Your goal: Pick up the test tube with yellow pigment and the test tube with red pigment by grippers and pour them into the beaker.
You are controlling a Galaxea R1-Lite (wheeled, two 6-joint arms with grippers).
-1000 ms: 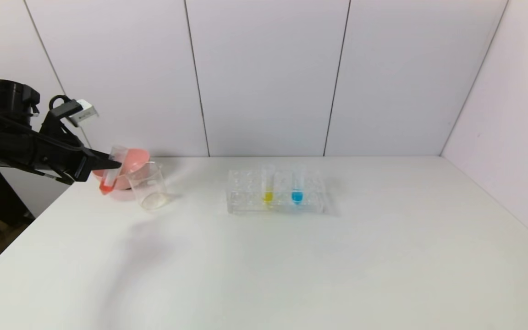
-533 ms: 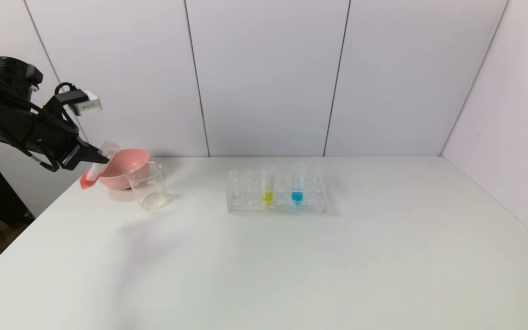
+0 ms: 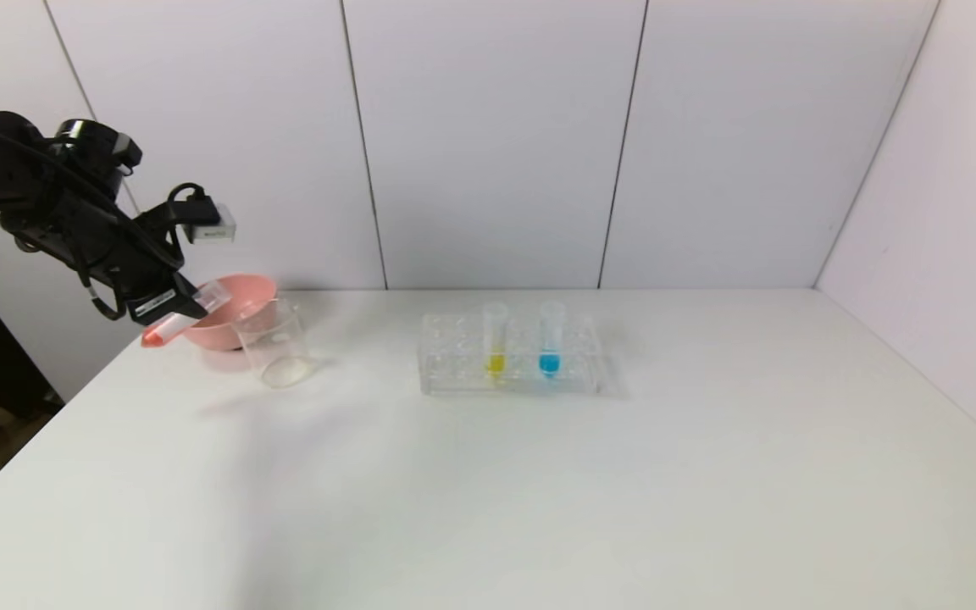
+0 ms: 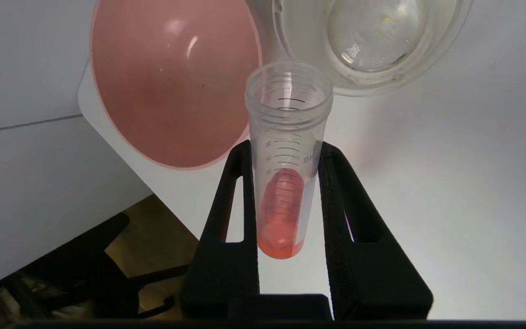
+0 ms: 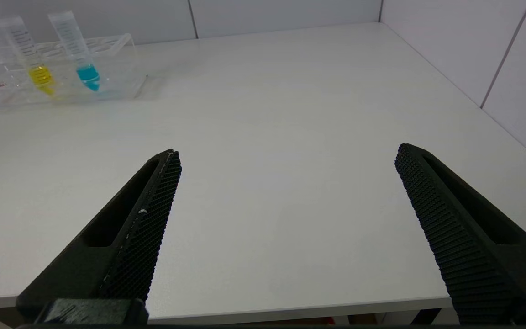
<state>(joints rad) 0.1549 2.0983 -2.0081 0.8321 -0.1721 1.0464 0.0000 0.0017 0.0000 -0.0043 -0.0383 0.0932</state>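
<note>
White table (image 3: pixel 539 491) set in a corner of pale panelled walls.

Nearest: right gripper (image 5: pixel 286 192) hangs low over the near table edge, jaws spread wide, nothing between them. Out of the head view; judged parked until the second tube is due.

Mid-table: clear rack (image 3: pixel 509 366) holds the test tube with yellow pigment (image 3: pixel 495 341) upright, a blue-tipped tube (image 3: pixel 549 341) just beside it on the robot's right. Both untouched, so the yellow pour is not yet done.

Far left corner: left gripper (image 3: pixel 173 307) is clamped on the test tube with red pigment (image 3: pixel 179 318), fingers (image 4: pixel 240 192) pinching the barrel on both sides. Tube is tilted well over, red end low and outboard, open mouth raised and pointing toward the beaker (image 3: pixel 274 343). Wrist view shows liquid sitting at the closed end, none at the lip. Beaker appears empty of colour. Pink bowl (image 3: pixel 230 320) stands just behind the beaker, touching or nearly so.

Judgement: pour of red is in hand; mouth lies short of the beaker rim, so it needs carrying across before further tipping, otherwise spill lands on table or bowl.
</note>
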